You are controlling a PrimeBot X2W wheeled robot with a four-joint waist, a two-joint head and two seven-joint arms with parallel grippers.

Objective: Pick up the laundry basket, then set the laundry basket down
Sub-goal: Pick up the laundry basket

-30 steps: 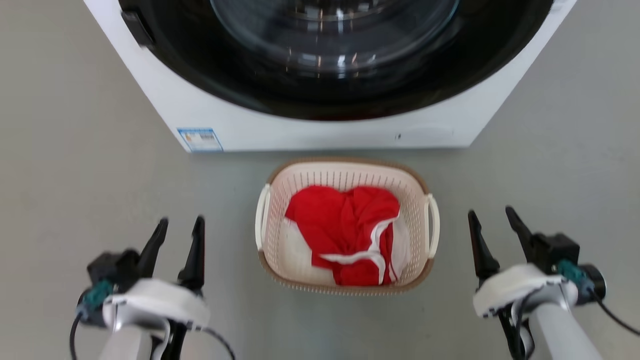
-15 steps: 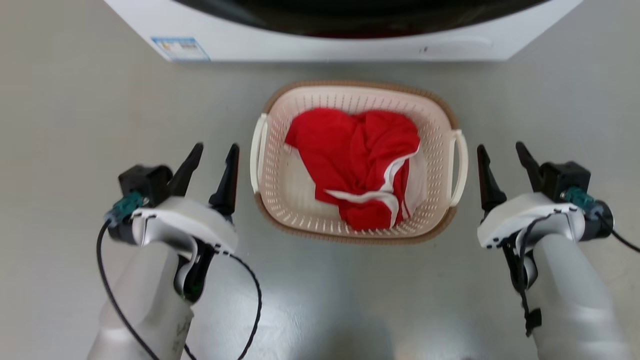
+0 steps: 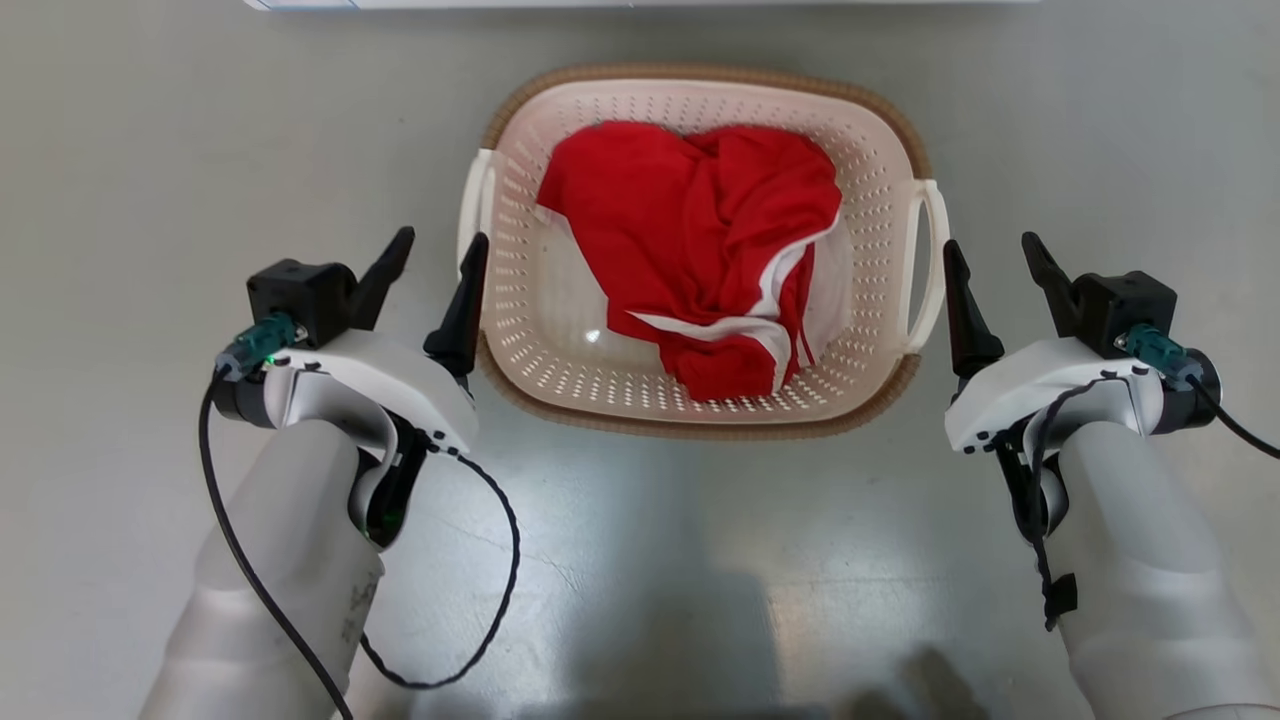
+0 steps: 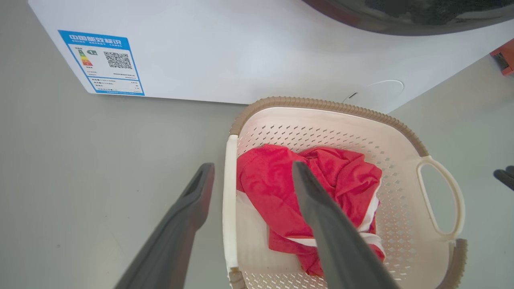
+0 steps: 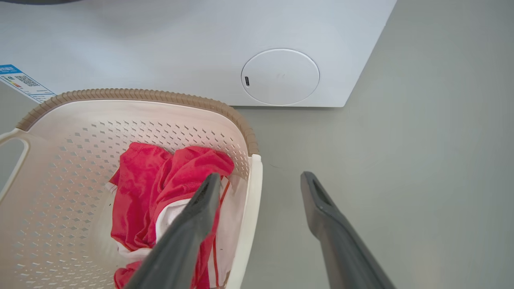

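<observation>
White washer [image 4: 241,52] up top, its dark door [image 4: 401,16] cut off by the frame. The basket [image 3: 700,100] sits on the grey floor [image 3: 120,150] just in front of it, between the arms. Red cloth [image 3: 700,230] with white trim is bunched inside, hiding part of the bottom. Left gripper [image 3: 442,238] spread wide, holding nothing, fingers straddling the left handle [image 4: 230,200]. Right gripper [image 3: 988,242] is the same at the right handle [image 5: 251,208]. Blue label [image 4: 102,63] reads 中国能效标识, QR code beside it, fine print too small.
</observation>
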